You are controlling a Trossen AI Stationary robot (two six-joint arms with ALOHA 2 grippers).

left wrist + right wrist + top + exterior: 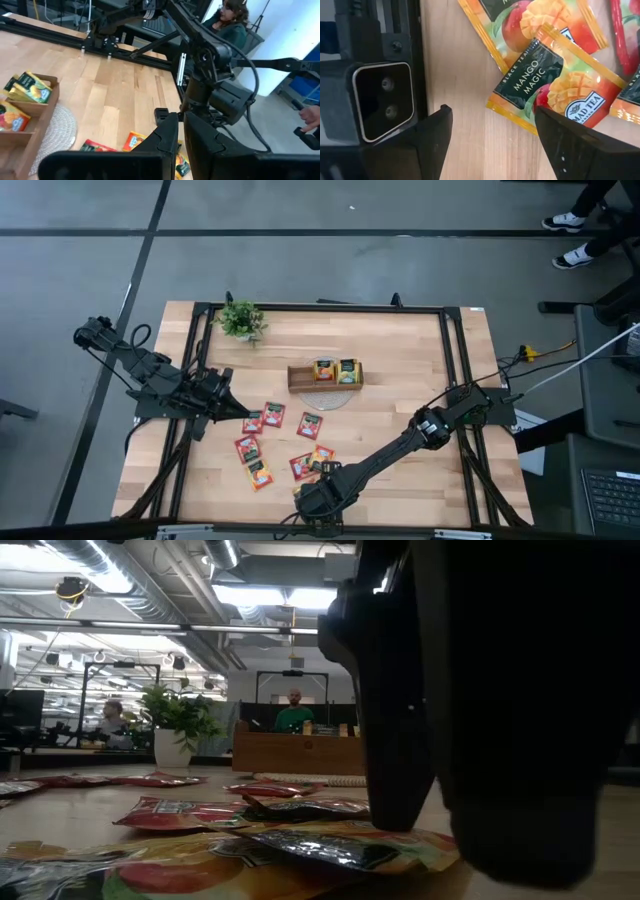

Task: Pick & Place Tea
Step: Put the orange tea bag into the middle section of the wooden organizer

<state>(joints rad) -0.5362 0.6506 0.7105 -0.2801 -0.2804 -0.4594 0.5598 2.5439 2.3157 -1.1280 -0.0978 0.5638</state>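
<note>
Butcher-block table (400, 350) is littered with tea sachets (272, 415) around lower-centre, so I've got the right gripper (492, 135) low, fingers spread wide over an orange one (555, 82) for pickup, left gripper (245, 416) pinched shut mid-left.

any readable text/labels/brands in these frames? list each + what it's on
"BLACK TEA" and "MANGO MAGIC": dark label of the orange sachet in front of the open right gripper.
"MAD TEA": partly cut brand mark on that sachet's lower label.
Other sachets and those in the wooden tray: print too small to read.
</note>
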